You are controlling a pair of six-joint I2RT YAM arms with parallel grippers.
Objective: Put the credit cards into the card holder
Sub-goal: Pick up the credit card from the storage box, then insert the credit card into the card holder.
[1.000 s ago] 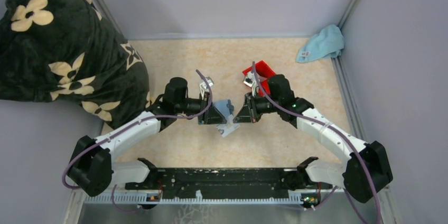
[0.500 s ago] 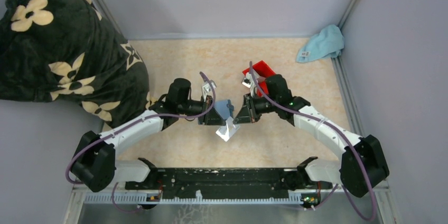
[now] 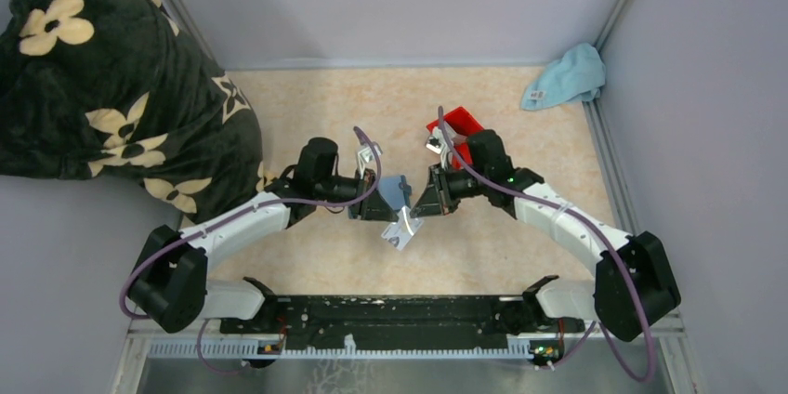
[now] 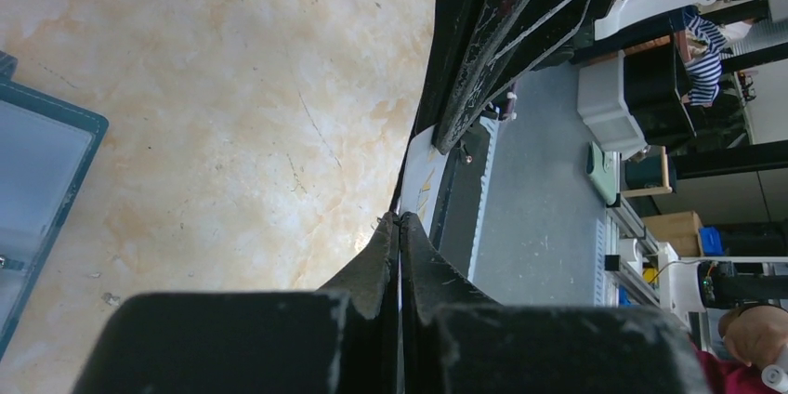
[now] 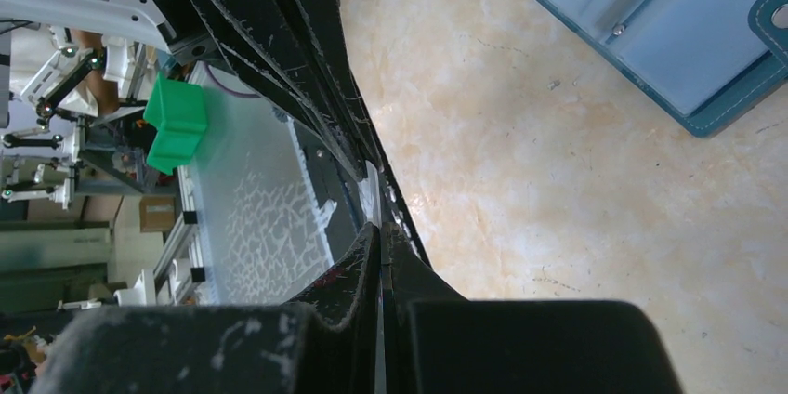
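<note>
The card holder (image 3: 394, 190), a teal wallet lying open, rests on the beige table between both grippers. It also shows at the left edge of the left wrist view (image 4: 42, 180) and at the top right of the right wrist view (image 5: 664, 36). A silver credit card (image 3: 402, 228) hangs tilted just in front of it. My left gripper (image 3: 381, 211) and right gripper (image 3: 420, 207) meet over this card. Each is shut with a thin pale card edge between its fingers (image 4: 399, 222) (image 5: 379, 227). No other credit card is in view.
A red bin (image 3: 456, 124) sits right behind the right wrist. A light blue cloth (image 3: 567, 76) lies in the far right corner. A dark flowered blanket (image 3: 102, 78) fills the far left. Grey walls close in the table; its black front rail (image 3: 390, 315) runs along the near edge.
My left gripper has closed from half open to shut beside the right one. The card still hangs tilted between them. Both arms shifted slightly.
</note>
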